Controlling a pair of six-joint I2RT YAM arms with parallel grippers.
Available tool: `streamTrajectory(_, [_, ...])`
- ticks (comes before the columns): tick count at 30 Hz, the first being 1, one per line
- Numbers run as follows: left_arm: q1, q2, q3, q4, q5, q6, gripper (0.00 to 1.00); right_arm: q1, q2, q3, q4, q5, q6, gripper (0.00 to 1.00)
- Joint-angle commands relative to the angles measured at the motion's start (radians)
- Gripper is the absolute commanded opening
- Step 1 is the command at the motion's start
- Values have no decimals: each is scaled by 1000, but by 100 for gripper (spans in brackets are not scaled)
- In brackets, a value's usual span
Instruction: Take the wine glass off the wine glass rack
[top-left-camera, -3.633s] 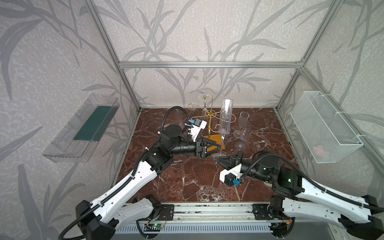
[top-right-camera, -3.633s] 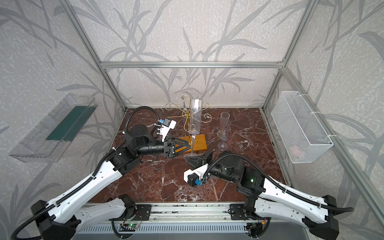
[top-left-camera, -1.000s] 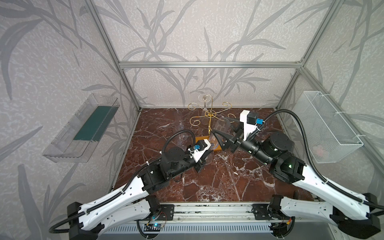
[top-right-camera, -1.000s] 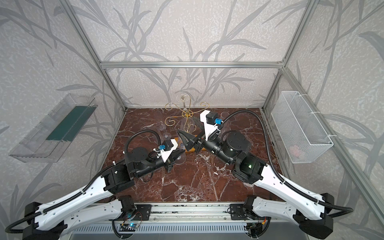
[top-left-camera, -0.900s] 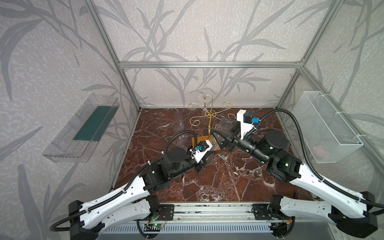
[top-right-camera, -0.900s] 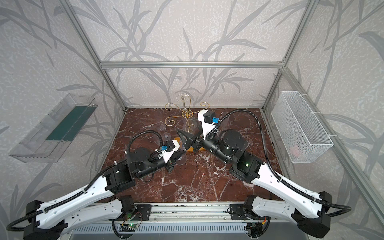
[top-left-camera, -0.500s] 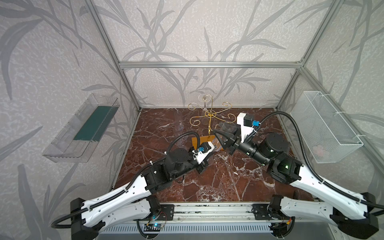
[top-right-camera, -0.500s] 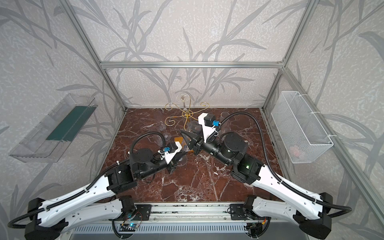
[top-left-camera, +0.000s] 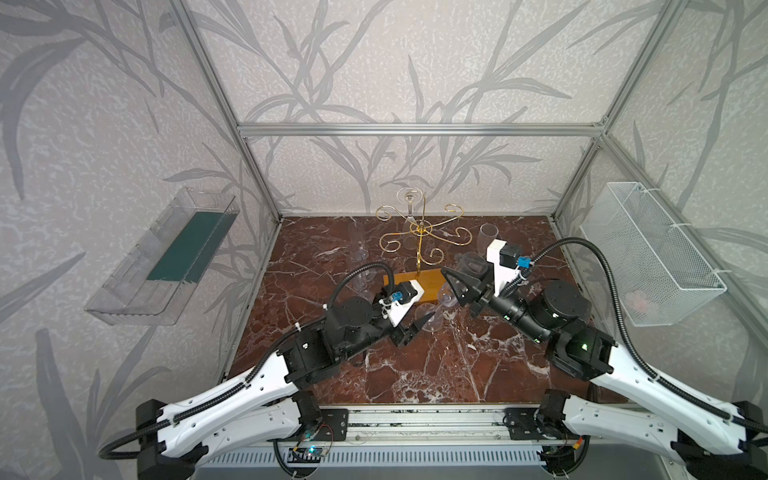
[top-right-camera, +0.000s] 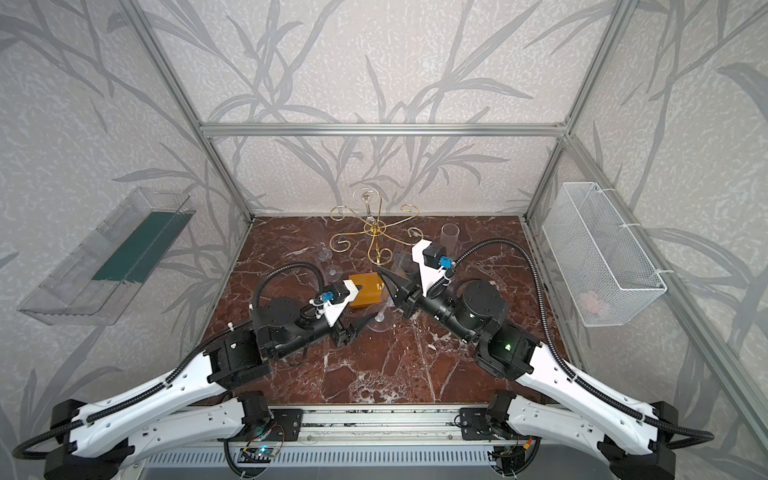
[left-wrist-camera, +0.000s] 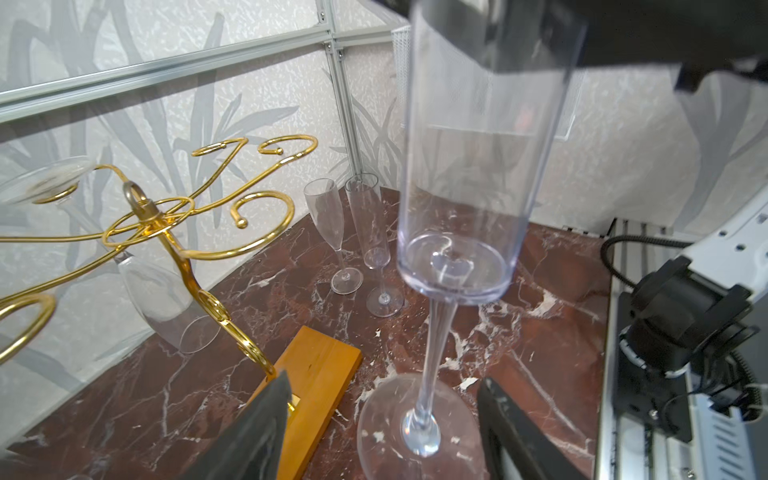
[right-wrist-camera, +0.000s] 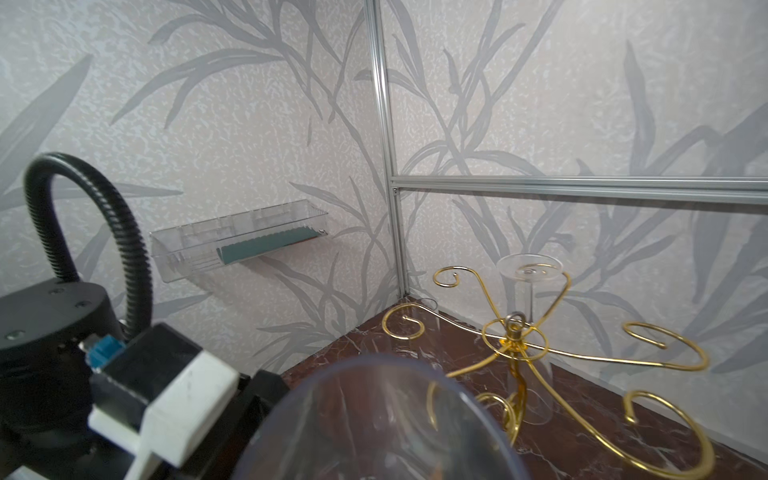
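1. Red-brown marble tabletop (top-left-camera: 415, 374); leaf-patterned walls on three sides.
2. Tall wine glass (left-wrist-camera: 469, 166) is off the wine glass rack (top-left-camera: 420, 227), held up in the air with its foot well above the marble. Cannot tell whether it is fully plumb.
3. Right gripper (top-left-camera: 462, 269) is clamped on the bowl near the rim; its dark fingers show through the glass in the left wrist view.
4. Left gripper (left-wrist-camera: 382, 380) is spread wide, one finger either side of the stem low down — neither touching it.
5. Hanging glass (right-wrist-camera: 528, 270) sits inverted on a rear arm of the rack.
6. Tapered flute (left-wrist-camera: 328, 220) and straight flute (left-wrist-camera: 370, 224) stand side by side on the marble, beyond the held glass as the left wrist view shows them.
7. Walls — clear tray (top-left-camera: 166, 257) on the left, white wire basket (top-left-camera: 648, 257) on the right.
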Motion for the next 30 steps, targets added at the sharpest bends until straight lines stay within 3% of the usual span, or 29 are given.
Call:
streamTrajectory(1, [-3, -66, -20, 32, -37, -11, 76, -24, -61, -54, -47, 118, -108, 39])
streamTrajectory(4, [-3, -106, -38, 38, -62, -27, 77, -64, -111, -171, -51, 183, -143, 38])
streamTrajectory(14, [-2, -158, -57, 45, -112, -81, 77, -245, -170, -484, 154, 108, -246, 38])
streamTrajectory(24, [-2, -155, -56, 64, -121, -99, 77, -436, -67, -559, 302, -1, -165, 38])
streamTrajectory(30, [-3, -152, -51, 56, -122, -99, 77, -475, 1, -603, 418, -15, -124, 38])
